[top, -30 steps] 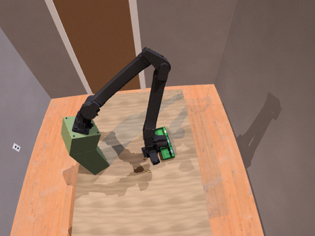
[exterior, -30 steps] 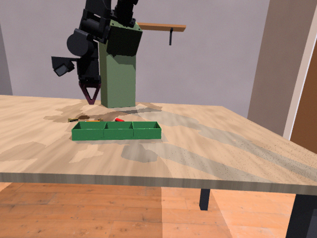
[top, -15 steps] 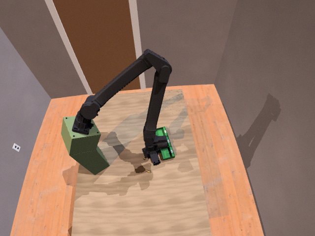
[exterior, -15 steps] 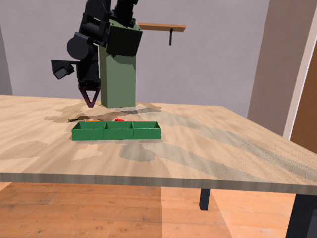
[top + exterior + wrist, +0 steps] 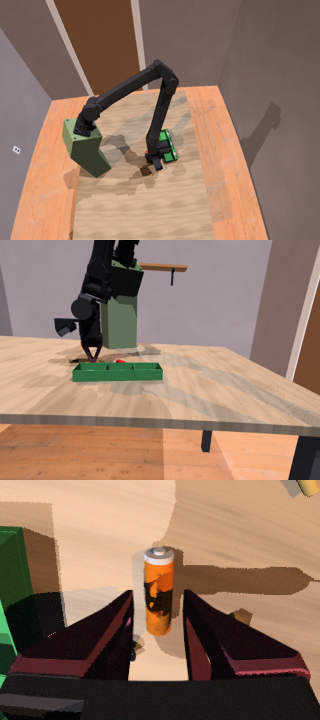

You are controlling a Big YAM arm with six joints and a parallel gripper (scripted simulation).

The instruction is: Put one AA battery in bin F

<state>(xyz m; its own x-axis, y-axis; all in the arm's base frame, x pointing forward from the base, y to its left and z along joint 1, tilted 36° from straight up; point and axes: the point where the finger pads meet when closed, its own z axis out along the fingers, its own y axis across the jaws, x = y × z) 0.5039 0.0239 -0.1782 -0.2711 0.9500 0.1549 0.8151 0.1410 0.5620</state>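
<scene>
An orange AA battery (image 5: 160,592) lies flat on the table. My gripper (image 5: 158,600) is lowered over it with one dark red finger on each side. A small gap shows on both sides, so the fingers stand partly open and not closed on the battery. In the exterior view the fingertips (image 5: 91,359) reach the table just behind the left end of the green three-compartment bin tray (image 5: 117,371). The tray also shows in the top view (image 5: 169,147) and at the left edge of the wrist view (image 5: 14,587). I cannot read the bin letters.
A small nut (image 5: 242,616) sits by the right finger. A red item (image 5: 120,360) lies behind the tray. The green arm pedestal (image 5: 82,147) stands at the left.
</scene>
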